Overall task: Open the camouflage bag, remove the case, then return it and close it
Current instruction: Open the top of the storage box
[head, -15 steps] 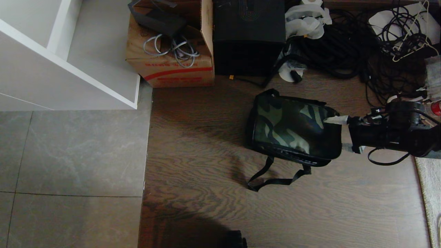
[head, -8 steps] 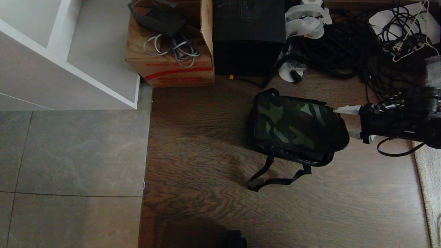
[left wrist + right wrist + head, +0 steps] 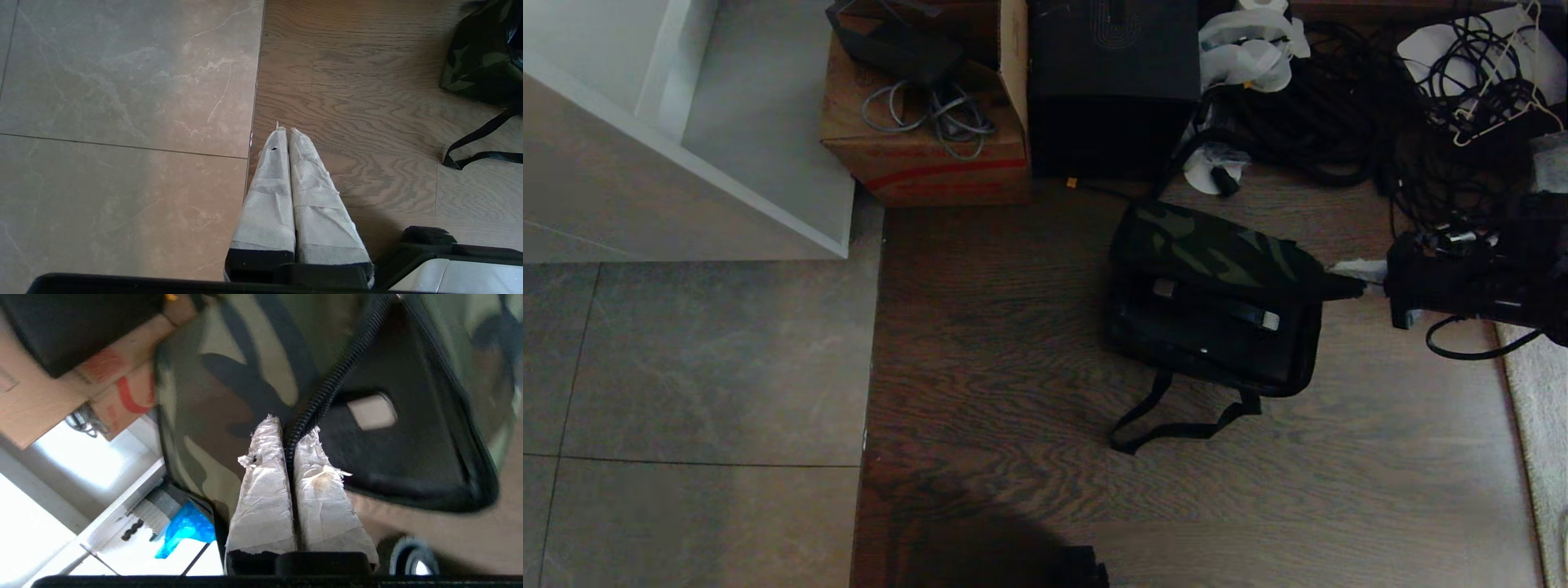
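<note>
Fingers of the right gripper [image 3: 288,451] pinch the camouflage bag [image 3: 1217,253] lid's zipper edge — lifting it exposes the case [image 3: 1217,327]; the left gripper [image 3: 284,132] hangs clenched, empty.

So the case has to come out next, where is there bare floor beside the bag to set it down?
Bare wood lies left of the camouflage bag, toward the grey tiles, and in front, past its strap. Behind is crowded: carton, black box, cables. The right claw pinches the lid's edge on the right.
</note>
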`<state>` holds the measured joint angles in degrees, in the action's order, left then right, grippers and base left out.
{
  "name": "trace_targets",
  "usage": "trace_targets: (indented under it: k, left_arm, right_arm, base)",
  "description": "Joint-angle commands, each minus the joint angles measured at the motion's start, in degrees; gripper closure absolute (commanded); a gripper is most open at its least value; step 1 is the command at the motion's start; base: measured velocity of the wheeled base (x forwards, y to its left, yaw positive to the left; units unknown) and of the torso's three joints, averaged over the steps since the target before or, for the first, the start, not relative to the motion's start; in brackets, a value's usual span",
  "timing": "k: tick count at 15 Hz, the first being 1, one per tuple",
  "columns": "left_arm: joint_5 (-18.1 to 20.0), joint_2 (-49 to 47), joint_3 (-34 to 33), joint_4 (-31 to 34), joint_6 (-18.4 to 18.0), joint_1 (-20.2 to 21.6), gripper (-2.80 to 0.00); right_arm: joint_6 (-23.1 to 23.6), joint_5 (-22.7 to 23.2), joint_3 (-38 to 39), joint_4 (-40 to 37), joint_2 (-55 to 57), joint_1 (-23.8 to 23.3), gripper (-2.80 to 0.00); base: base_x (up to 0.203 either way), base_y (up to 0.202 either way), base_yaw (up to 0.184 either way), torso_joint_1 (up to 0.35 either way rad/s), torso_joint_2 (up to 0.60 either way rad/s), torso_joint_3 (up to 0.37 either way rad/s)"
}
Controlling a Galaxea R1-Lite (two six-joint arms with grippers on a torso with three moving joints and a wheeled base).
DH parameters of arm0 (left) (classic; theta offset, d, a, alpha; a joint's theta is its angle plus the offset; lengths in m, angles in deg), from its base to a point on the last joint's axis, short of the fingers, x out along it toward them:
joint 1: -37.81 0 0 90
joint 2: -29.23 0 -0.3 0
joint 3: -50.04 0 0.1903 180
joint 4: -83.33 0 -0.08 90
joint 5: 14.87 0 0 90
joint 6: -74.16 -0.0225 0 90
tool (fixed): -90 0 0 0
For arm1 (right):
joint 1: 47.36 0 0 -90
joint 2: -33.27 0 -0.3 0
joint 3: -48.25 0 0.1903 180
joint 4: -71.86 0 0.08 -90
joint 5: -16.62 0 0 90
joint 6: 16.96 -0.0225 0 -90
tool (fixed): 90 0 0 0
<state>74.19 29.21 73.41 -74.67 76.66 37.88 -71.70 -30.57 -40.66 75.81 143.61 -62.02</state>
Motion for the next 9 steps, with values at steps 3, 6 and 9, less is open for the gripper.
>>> trace_targets:
  k: [3, 6, 9]
  left_arm:
    - [-0.03, 0.02, -0.62, -0.04, 0.05, 0.01, 0.00]
    - [-0.03, 0.02, -0.61, -0.04, 0.05, 0.01, 0.00]
    - [-0.03, 0.02, -0.59, -0.04, 0.05, 0.01, 0.00]
  right_arm:
    - [-0.48, 0.26, -1.37, 5.45, -0.02, -0.72, 0.00]
    - [-0.40, 0.04, -2.25, 11.45, 0.97, -1.59, 0.00]
    - [-0.01, -0.16, -3.17, 18.80, 3.24, -2.26, 0.00]
  base:
    - [0.000, 0.000, 0.000, 0.000, 0.00, 0.000]
    - [0.000, 0.000, 0.000, 0.000, 0.00, 0.000]
    - [0.000, 0.000, 0.000, 0.000, 0.00, 0.000]
